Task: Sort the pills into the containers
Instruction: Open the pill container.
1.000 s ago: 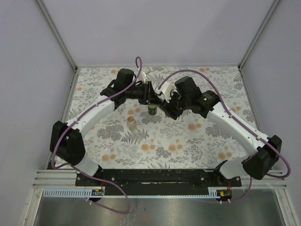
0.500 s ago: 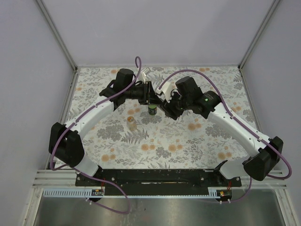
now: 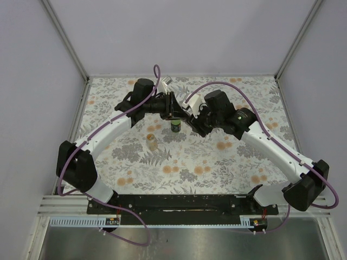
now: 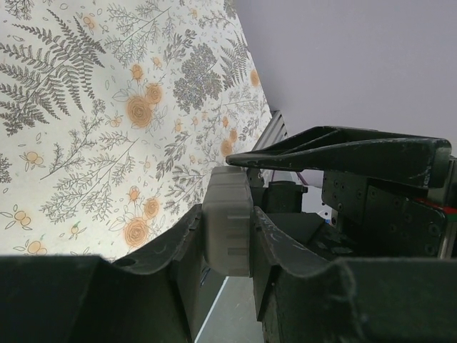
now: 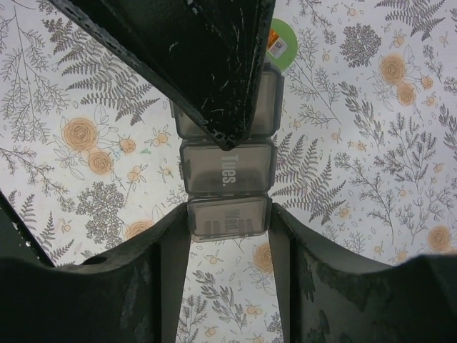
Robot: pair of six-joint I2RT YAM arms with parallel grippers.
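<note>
A smoky grey strip of day-marked pill containers (image 5: 227,171) hangs in the air between both arms. My right gripper (image 5: 228,214) is shut on its end compartment, with a finger pressed against each side. The "Tues." compartment lies just beyond the fingertips. My left gripper (image 4: 227,213) is shut on the strip's other end (image 4: 227,236); its black finger (image 5: 193,57) covers the far compartments in the right wrist view. From above, the two grippers (image 3: 172,108) (image 3: 188,117) meet over the back middle of the table. No pills show.
A green-capped bottle (image 3: 175,127) stands on the floral cloth right below the grippers, its cap (image 5: 280,43) also showing in the right wrist view. A small tan bottle (image 3: 152,141) stands to the front left.
My right gripper's jaws have narrowed onto the end compartment, and the right arm has shifted slightly. The left arm has stayed still with its grip unchanged.
</note>
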